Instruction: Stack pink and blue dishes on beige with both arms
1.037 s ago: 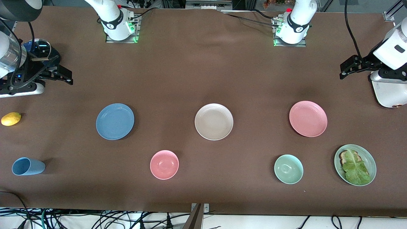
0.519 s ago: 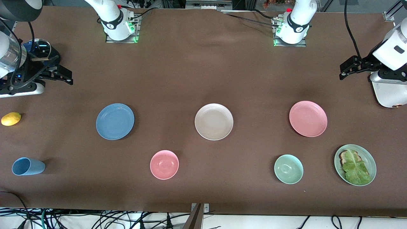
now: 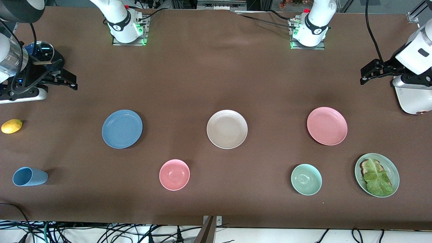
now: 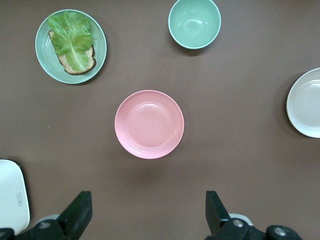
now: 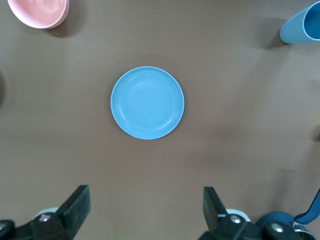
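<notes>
Three equal flat plates lie in a row across the brown table. The beige plate (image 3: 227, 129) is in the middle. The blue plate (image 3: 122, 128) lies toward the right arm's end and the pink plate (image 3: 327, 126) toward the left arm's end. My right gripper (image 3: 71, 80) hangs open and empty over bare cloth at its end of the table, and its wrist view shows the blue plate (image 5: 147, 102) past the gripper (image 5: 146, 210). My left gripper (image 3: 365, 75) is also open and empty over bare cloth, with the pink plate (image 4: 149, 124) past the gripper (image 4: 148, 215).
Nearer the front camera stand a pink bowl (image 3: 174, 174), a pale green bowl (image 3: 306, 179), a green plate with toast and lettuce (image 3: 391, 167) and a lying blue cup (image 3: 29, 176). A lemon (image 3: 11, 126) lies at the right arm's end. A white appliance (image 3: 413, 98) sits below the left wrist.
</notes>
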{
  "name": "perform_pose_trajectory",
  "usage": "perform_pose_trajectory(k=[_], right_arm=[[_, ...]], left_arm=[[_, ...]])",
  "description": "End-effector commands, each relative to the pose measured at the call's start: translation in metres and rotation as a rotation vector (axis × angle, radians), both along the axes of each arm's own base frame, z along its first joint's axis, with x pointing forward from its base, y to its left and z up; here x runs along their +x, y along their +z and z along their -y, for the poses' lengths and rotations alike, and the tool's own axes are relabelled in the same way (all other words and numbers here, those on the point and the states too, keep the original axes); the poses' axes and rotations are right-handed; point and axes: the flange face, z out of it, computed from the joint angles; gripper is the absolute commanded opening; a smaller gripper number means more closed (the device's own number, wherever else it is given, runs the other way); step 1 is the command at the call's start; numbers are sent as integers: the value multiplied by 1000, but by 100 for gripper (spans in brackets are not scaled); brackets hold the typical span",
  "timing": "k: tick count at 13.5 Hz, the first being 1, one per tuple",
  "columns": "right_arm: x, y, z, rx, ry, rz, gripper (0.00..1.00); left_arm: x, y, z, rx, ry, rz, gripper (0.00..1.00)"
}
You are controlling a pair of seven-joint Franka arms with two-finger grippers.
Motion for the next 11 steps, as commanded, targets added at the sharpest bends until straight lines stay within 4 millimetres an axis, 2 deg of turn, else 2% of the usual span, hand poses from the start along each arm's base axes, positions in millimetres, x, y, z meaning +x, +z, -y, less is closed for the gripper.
perform_pose_trajectory(k=[1, 7, 11], right_arm=[[1, 5, 1, 7, -11, 3, 100], [1, 5, 1, 7, -11, 3, 100], [1, 5, 1, 7, -11, 3, 100]], left_arm=[[0, -1, 1, 29, -6, 6, 100], [0, -2, 1, 29, -8, 5, 100], [6, -12, 1, 28, -8, -14, 100]])
